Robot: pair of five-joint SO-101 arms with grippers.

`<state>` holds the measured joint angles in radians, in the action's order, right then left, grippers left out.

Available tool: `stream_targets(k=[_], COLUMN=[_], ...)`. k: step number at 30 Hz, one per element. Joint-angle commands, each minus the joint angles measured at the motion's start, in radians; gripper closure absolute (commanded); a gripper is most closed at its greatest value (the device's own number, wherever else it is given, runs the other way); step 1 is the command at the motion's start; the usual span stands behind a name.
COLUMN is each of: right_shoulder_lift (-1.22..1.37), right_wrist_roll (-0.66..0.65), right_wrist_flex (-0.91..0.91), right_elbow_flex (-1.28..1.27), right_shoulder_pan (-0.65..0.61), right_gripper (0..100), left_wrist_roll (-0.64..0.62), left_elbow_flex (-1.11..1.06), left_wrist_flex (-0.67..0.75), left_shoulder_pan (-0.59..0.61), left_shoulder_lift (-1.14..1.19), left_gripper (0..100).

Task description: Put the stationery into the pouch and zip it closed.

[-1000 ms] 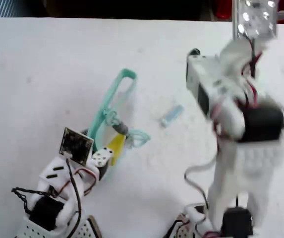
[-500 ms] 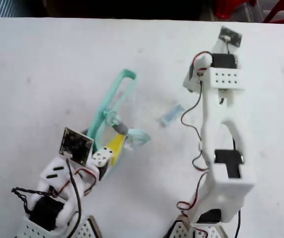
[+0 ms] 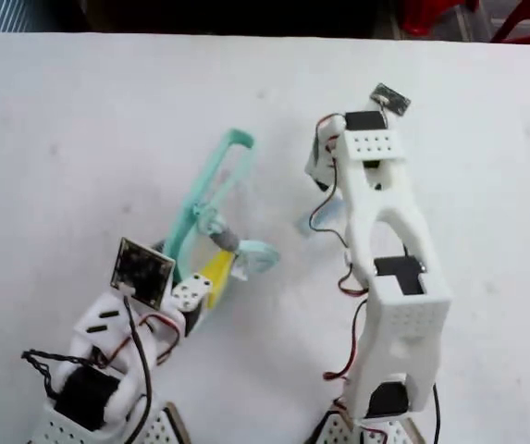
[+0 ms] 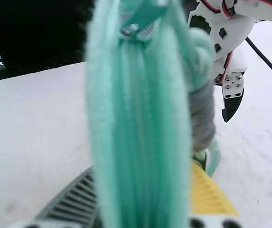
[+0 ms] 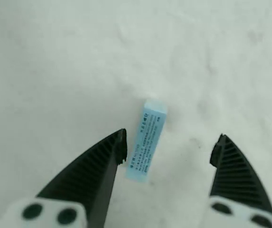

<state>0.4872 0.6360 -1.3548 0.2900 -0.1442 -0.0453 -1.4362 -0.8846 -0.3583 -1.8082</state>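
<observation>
Eraser [image 5: 146, 140] lies on the table [image 5: 55, 57], off-centre between my right gripper's [image 5: 170, 141] wide fingers; closing crooked could flick it away. My left gripper [image 3: 207, 277] pinches the pouch [image 3: 211, 185], which might slip.

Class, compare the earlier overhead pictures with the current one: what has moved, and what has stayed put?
The right arm swung in toward the middle of the table. Its open right pincer now hangs over the blue eraser without touching it. Nothing was grasped or released. The left pincer stays shut on the teal pouch; pouch and eraser have not moved.
</observation>
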Motion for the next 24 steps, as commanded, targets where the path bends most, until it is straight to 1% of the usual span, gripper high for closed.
stream_targets(k=[1,7,9,11,16,24], right_shoulder_lift=[0.004,0.119,0.136,0.142,0.145,0.143], right_wrist_roll=[0.012,0.009,0.006,0.003,0.002,0.002], right_wrist_flex=[0.031,0.110,0.114,0.108,0.108,0.108], right_elbow_flex=[0.002,0.012,0.020,0.032,0.032,0.008], right_shoulder_pan=[-0.007,-0.010,-0.010,-0.007,-0.010,-0.007], right_gripper=[72.7,72.7,74.1,79.3,98.1,98.2], left_wrist_roll=[-0.008,-0.008,-0.008,-0.008,-0.008,-0.008], left_elbow_flex=[0.028,0.029,0.029,0.029,0.029,0.029], left_wrist_flex=[0.003,0.003,0.002,0.002,0.000,0.000], left_shoulder_pan=[-0.005,-0.001,-0.001,-0.001,-0.001,-0.002], left_shoulder_lift=[-0.015,-0.015,-0.015,-0.015,-0.015,-0.015], left_gripper=[83,83,83,83,83,83])
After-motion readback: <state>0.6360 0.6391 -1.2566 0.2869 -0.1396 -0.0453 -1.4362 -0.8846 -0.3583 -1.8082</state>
